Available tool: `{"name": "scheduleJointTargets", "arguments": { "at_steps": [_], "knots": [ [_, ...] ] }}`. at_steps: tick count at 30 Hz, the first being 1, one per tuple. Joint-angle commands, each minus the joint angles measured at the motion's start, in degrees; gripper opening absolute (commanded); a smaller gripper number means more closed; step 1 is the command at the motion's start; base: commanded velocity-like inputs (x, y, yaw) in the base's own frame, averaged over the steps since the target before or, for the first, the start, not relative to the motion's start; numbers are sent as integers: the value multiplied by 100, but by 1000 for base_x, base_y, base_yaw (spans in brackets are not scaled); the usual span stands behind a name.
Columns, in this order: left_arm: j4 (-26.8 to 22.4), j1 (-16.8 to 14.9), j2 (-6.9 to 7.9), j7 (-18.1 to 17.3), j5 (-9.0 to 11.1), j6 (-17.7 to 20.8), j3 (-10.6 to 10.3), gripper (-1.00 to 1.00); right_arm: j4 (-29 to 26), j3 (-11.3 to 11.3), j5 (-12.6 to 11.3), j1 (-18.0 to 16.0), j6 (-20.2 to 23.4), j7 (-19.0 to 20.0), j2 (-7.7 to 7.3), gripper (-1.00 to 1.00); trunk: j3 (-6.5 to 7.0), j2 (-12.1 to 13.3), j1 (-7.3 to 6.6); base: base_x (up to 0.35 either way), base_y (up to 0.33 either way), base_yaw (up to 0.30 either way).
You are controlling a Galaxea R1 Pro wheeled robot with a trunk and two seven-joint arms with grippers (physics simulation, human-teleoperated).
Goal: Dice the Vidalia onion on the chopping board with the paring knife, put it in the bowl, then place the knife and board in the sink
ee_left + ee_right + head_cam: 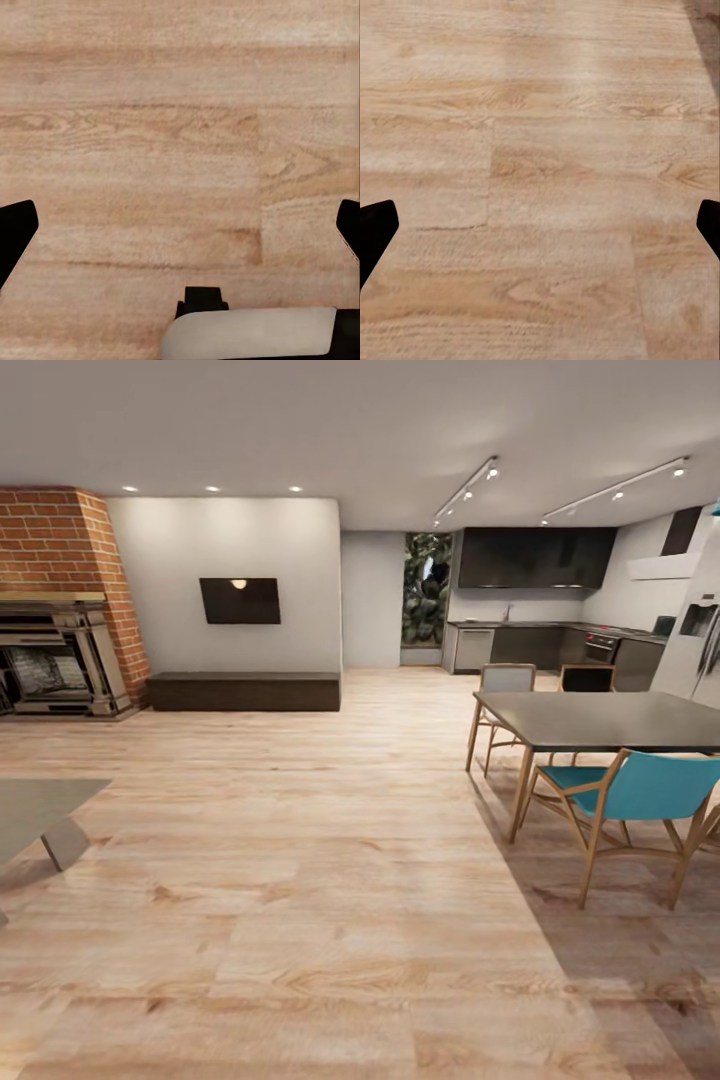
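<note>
I stand in an open living room, far from the kitchen. The grey countertop (560,625) over dark cabinets runs along the far right wall, with a thin faucet (508,612) barely visible on it. The onion, chopping board, paring knife and bowl are too far off to make out. My left gripper (180,229) hangs open over bare wooden floor, its black fingertips (15,232) at the picture's edges. My right gripper (540,232) is likewise open over the floor, with nothing between its fingers.
A dark dining table (600,720) with a teal chair (630,800) and other chairs stands at the right, between me and the kitchen. A brick fireplace (60,610) is at the left, a low bench (245,692) under a wall screen, a grey table corner (40,810) nearby.
</note>
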Motion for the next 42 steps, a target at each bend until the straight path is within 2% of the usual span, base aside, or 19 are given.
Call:
{"name": "scheduleJointTargets", "arguments": {
  "at_steps": [1, 42],
  "knots": [
    [-8, 3, 0, 1, 5, -6, 4, 100, -3, -3, 4, 0, -11, -5, 0, 100, -4, -2, 4, 317, 0, -9],
    [-8, 3, 6, 1, 1, -6, 4, 100, -3, 21, 4, 0, -11, -5, 0, 100, -4, -2, 4, 317, 0, 0]
  ]
}}
